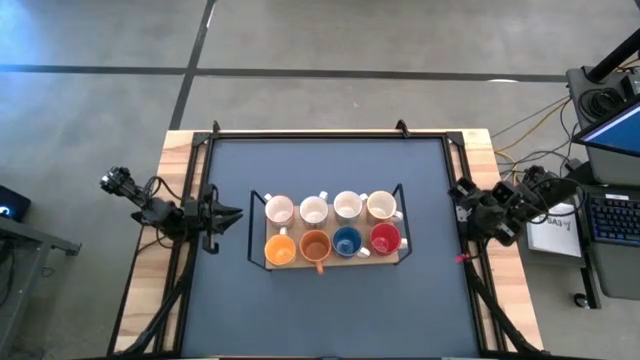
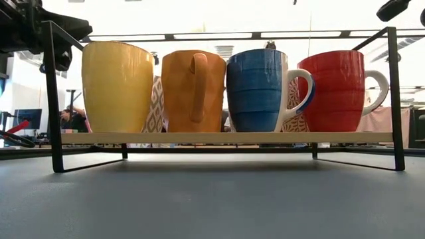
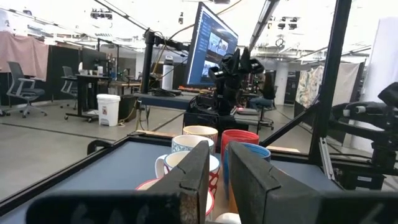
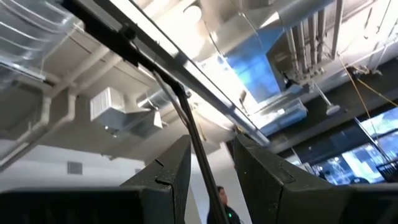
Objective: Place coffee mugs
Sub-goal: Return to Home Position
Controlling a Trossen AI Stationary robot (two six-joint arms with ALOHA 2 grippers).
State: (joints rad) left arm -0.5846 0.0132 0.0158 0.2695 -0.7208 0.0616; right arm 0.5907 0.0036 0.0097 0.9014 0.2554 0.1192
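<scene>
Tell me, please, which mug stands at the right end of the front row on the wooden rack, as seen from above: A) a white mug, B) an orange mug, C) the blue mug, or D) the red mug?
D: in the high view the red mug ends the front row on the right, next to the blue mug, and the low view shows the same order.
</scene>
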